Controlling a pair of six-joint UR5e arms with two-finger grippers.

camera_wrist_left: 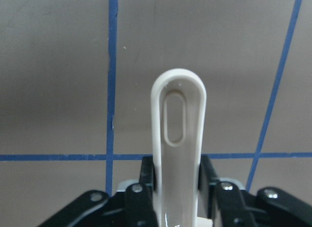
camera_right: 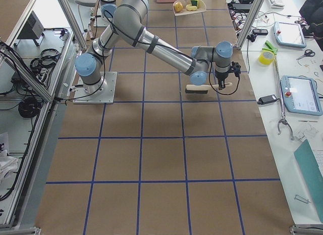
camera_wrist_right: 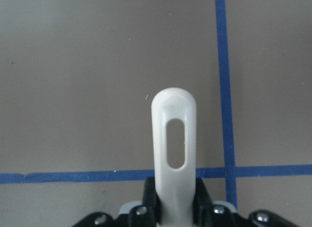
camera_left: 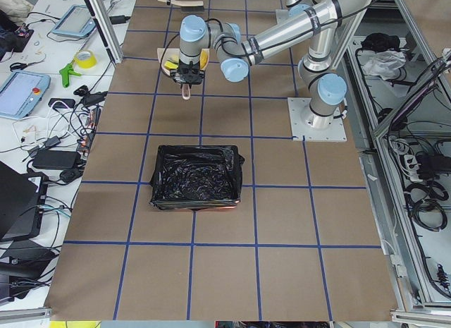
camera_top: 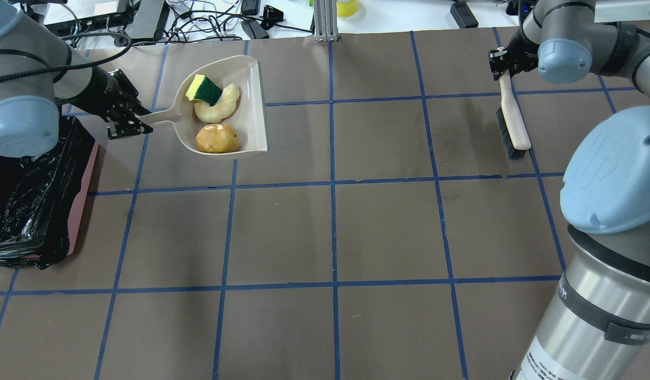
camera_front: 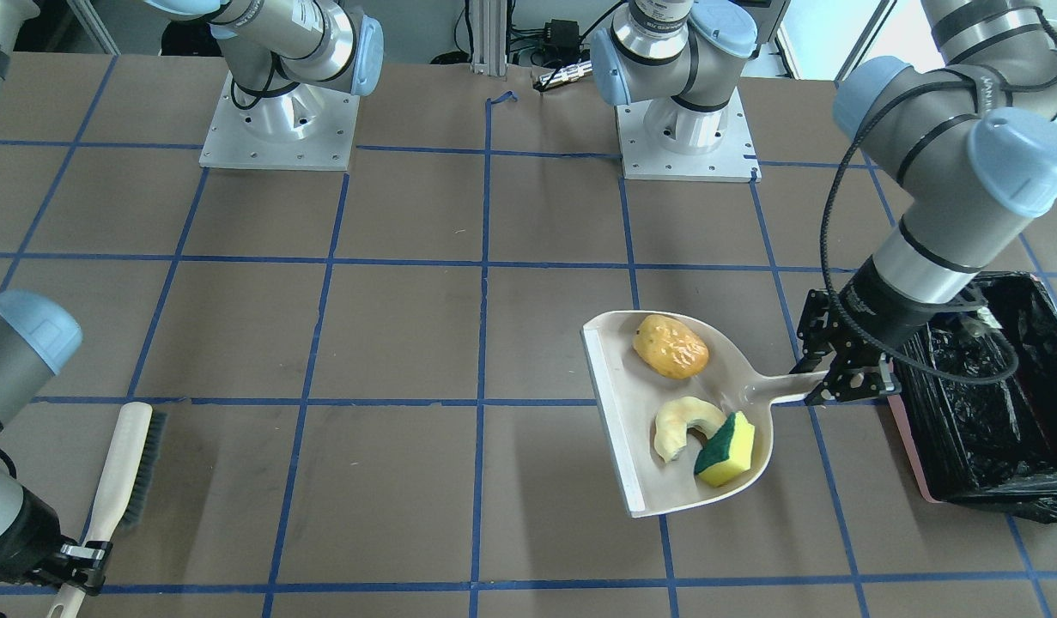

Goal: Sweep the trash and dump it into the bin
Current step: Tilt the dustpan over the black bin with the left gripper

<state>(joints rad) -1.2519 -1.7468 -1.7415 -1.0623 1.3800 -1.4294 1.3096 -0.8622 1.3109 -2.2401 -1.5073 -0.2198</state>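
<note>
My left gripper point(camera_front: 841, 386) is shut on the handle of the beige dustpan point(camera_front: 631, 412); the handle also shows in the left wrist view point(camera_wrist_left: 178, 154). The pan holds the yellow-brown potato-like lump point(camera_front: 670, 346), the pale curved piece point(camera_front: 683, 425) and the yellow sponge with green side point(camera_front: 727, 449). The pink bin with its black bag point(camera_front: 992, 403) stands just beside my left gripper; it also shows in the overhead view point(camera_top: 29, 195). My right gripper point(camera_top: 507, 63) is shut on the handle of the brush point(camera_top: 512, 119), whose handle also shows in the right wrist view point(camera_wrist_right: 175, 158).
The brown table has a blue tape grid point(camera_top: 332, 184). Both arm bases point(camera_front: 279, 120) are bolted at the robot's side of the table. Cables and devices lie past the table's far edge point(camera_top: 251, 21).
</note>
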